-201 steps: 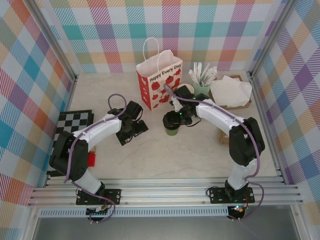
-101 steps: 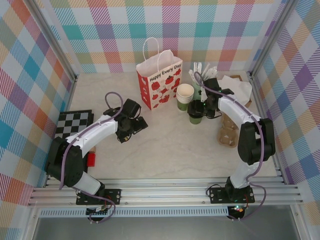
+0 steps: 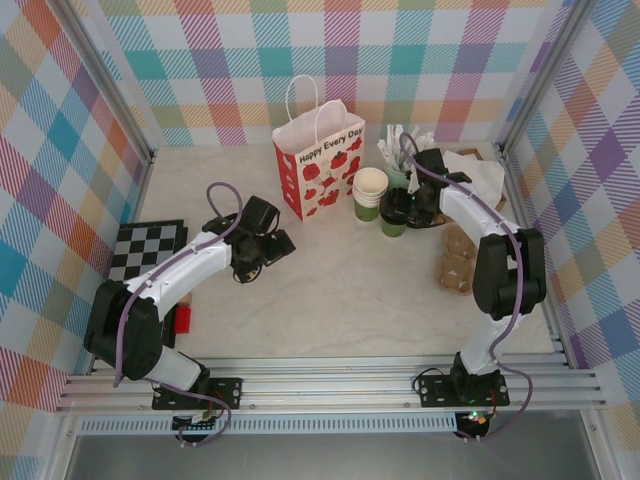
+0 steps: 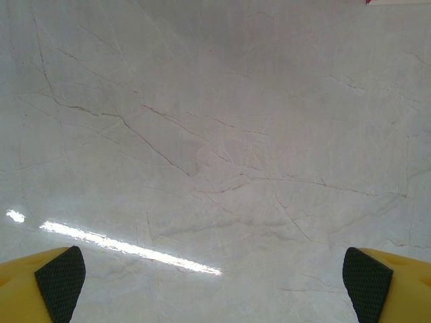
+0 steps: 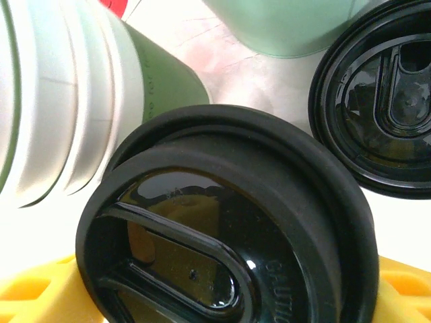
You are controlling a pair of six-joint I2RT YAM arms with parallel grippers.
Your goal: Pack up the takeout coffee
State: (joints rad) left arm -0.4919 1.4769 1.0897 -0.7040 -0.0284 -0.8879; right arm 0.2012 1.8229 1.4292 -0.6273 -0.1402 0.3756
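Shiny plastic, matt paper, polished stone look.
The lid of the takeout coffee is smooth, glossy black plastic, like the spare lid beside it; the paper bag looks matt; the worktop is polished and veined; the left end effector has yellow plastic fingers with rough black pads.

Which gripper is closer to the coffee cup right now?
Right. The right gripper is at the coffee cup, closed on it by the black lid. The left gripper hangs open over bare table, well off to the cup's left, past the paper bag.
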